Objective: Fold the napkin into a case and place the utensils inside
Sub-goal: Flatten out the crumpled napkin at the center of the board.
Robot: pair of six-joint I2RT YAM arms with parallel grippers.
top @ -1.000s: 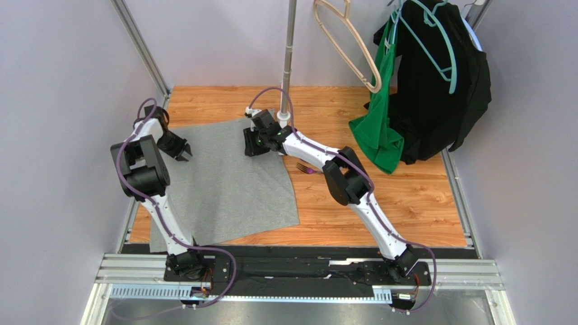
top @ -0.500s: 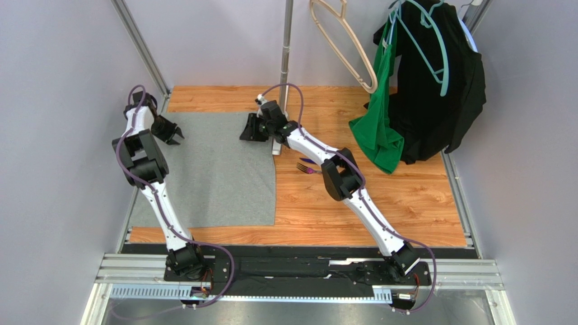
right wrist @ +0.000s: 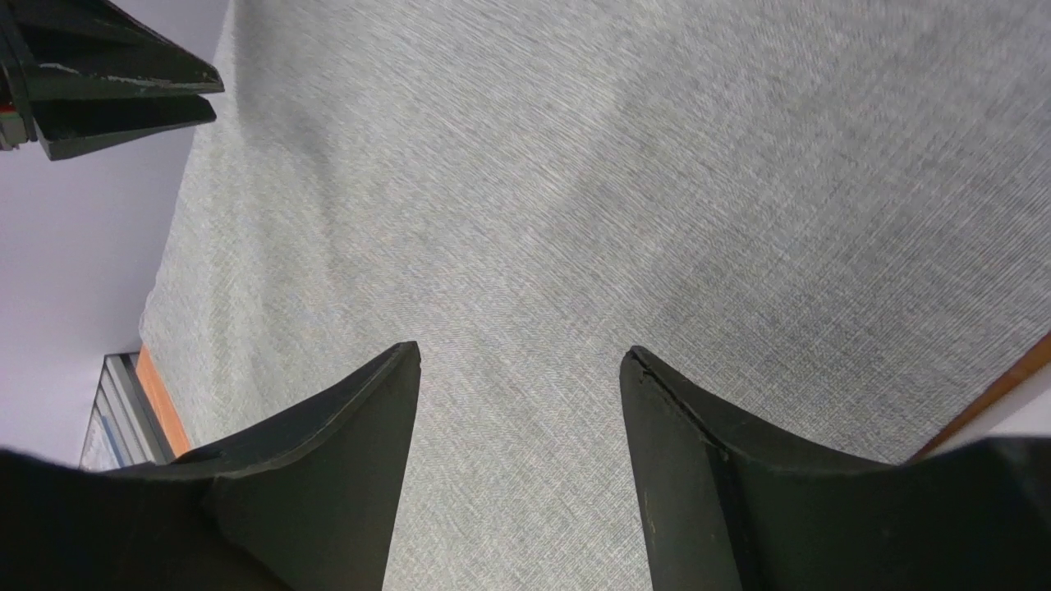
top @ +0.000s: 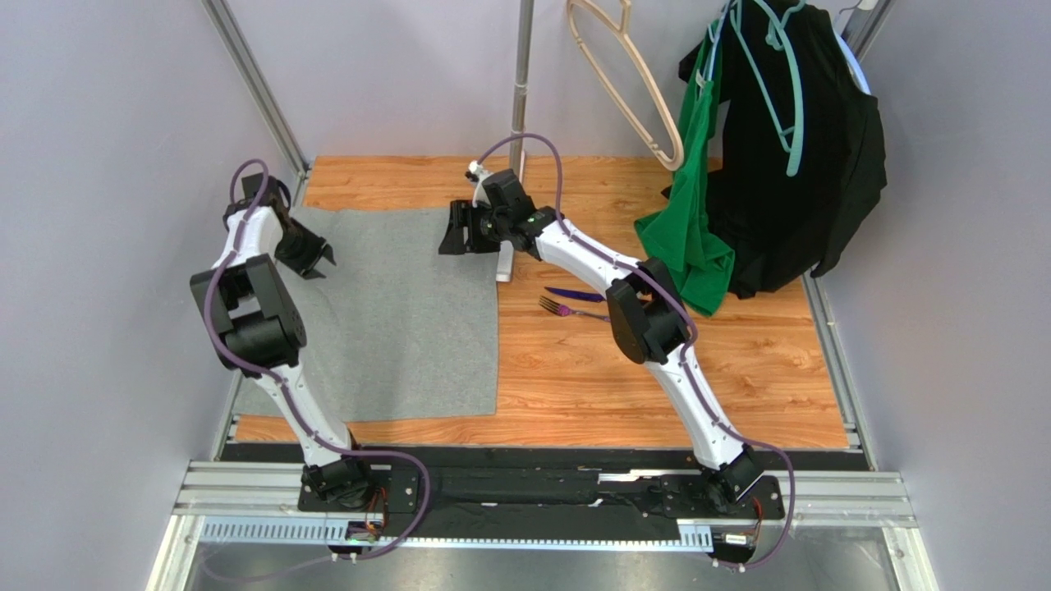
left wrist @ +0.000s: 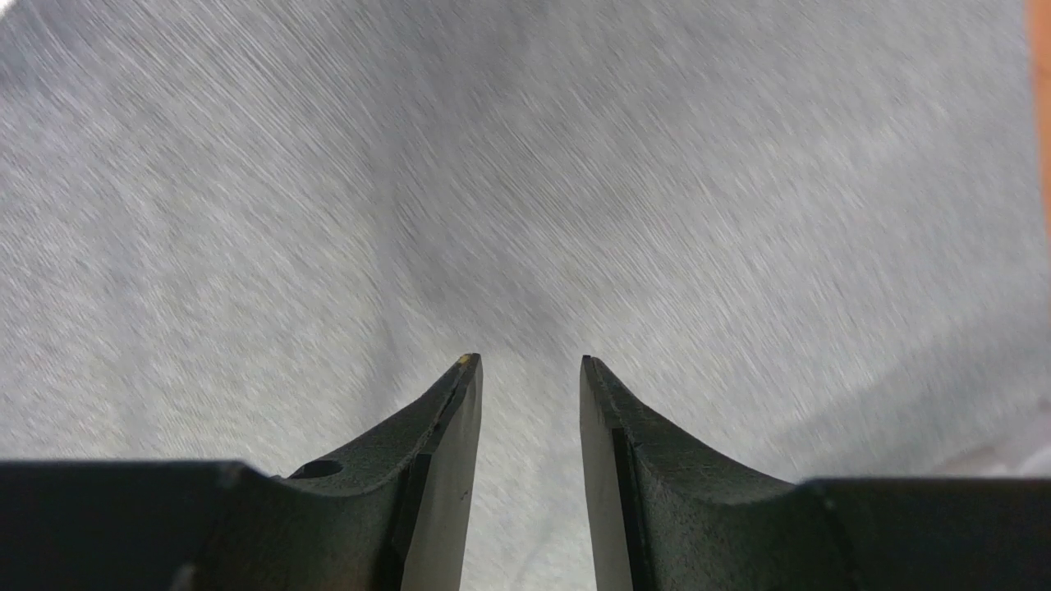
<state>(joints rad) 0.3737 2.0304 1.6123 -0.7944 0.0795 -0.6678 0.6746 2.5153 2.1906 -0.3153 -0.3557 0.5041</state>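
Top external view: bare wooden table (top: 740,369) shows to the right of the napkin (top: 395,333), which lies spread flat as one large heather-grey sheet, not yet folded into a case. Beyond the napkin's far right, a black garment (top: 802,172) and a green garment (top: 691,234) hang from a teal hanger, well apart from the cloth. An empty tan hanger (top: 642,99) dangles between them and the metal pole (top: 523,74) that rises just past the napkin's far right corner.

I see both arms reaching out to the napkin's far edge. The left gripper (top: 309,255) hangs over the far left corner, the right gripper (top: 454,234) over the far right corner.

On my left wrist feed the two black fingers stand a modest way apart, with only grey weave showing in the gap; nothing is pinched. On my right wrist feed the fingers are spread wider, again with plain cloth beneath and nothing caught between them. Whether either set of tips touches the fabric, I cannot tell.

The utensils lie on the wood to the right of the napkin, near its right edge but clear of it. The dark purple piece (top: 577,296) sits just beyond the silvery fork (top: 565,309), both side by side and partly hidden by the right arm.
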